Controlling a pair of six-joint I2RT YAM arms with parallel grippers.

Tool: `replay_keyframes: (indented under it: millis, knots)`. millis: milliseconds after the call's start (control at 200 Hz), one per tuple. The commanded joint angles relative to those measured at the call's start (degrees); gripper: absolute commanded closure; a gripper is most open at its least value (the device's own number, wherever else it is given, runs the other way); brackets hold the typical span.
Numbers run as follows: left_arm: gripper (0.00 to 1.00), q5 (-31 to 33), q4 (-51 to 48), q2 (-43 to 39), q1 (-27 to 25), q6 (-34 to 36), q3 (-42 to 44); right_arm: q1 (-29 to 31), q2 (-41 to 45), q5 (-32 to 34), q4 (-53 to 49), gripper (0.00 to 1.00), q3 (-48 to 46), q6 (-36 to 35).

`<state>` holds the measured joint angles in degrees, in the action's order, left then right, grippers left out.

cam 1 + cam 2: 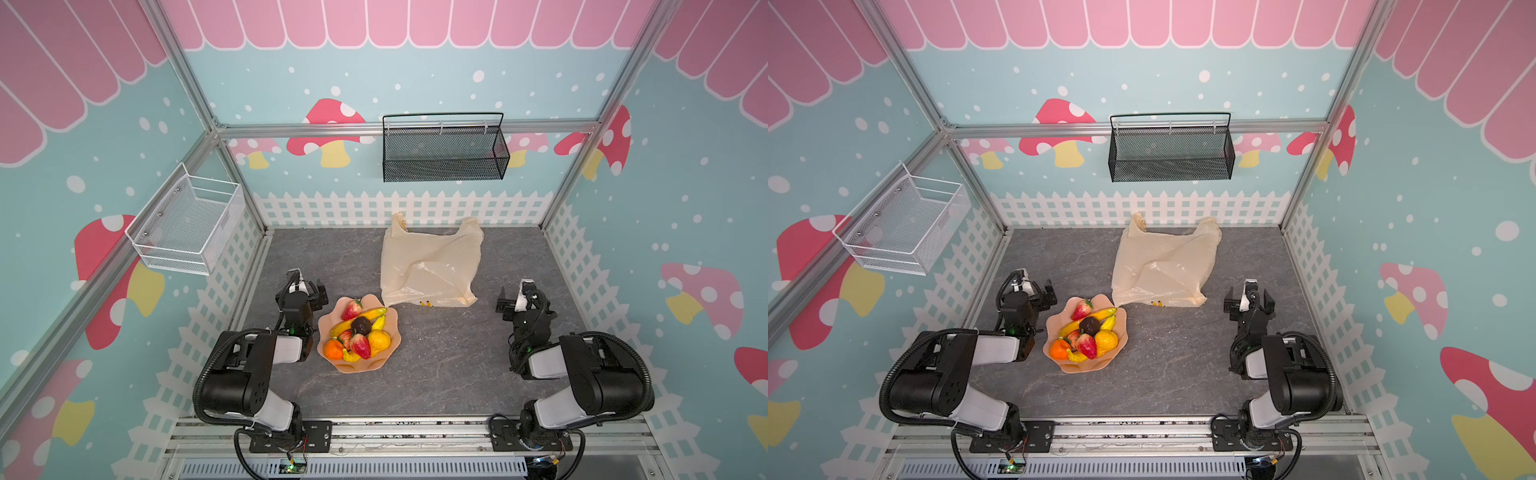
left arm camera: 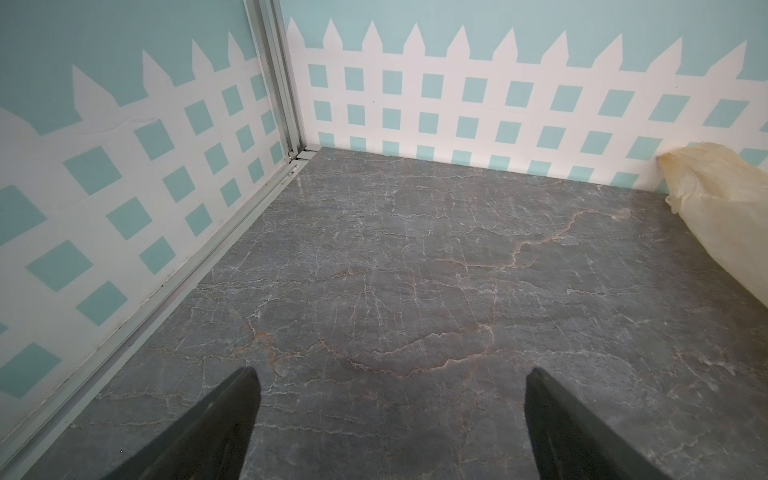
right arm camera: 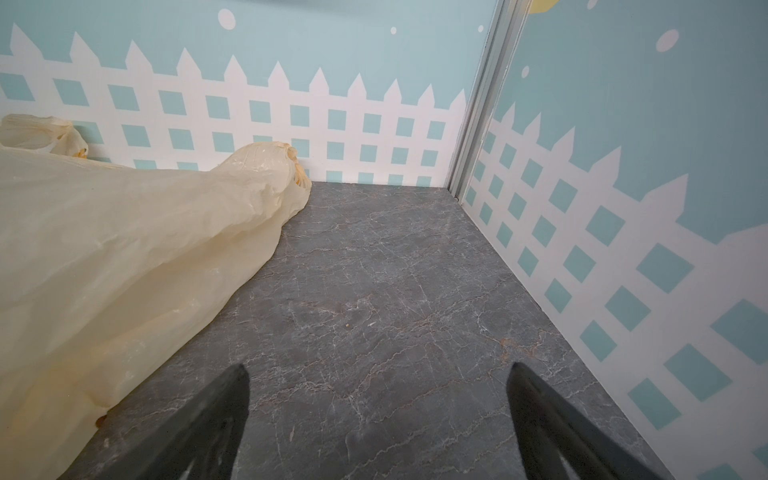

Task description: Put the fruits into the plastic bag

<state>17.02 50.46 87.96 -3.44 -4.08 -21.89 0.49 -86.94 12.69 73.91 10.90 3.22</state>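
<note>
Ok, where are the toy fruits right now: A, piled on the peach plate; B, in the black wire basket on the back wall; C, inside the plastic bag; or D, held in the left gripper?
A: in both top views the fruits sit heaped on the peach plate, with the plastic bag lying beyond it.

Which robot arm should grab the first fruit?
Probably the left gripper: it's open right beside the peach plate of fruits, while the right gripper sits farther off by the plastic bag.
</note>
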Motion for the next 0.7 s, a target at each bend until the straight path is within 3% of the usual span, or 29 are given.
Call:
replay_keyframes:
  millis: [0,340,525,695]
  knots:
    - [0.01,0.92,1.22,0.19,-0.03,0.21,-0.12,0.33,-0.07,0.72,2.02,0.03,0.00,-0.97]
    - [0.01,-1.49,0.97,-1.73,0.02,1.20,0.59,0.39,1.43,-1.34,1.90,0.03,-0.18,-1.99]
    - [0.00,-1.99,-7.91,-14.68,-0.37,1.58,1.67,0.39,15.02,-0.71,-13.89,0.03,0.83,-0.23]
    - [0.01,-3.43,-18.76,-27.86,-0.64,-3.91,0.64,0.36,29.14,-2.27,-27.79,0.03,0.24,2.82]
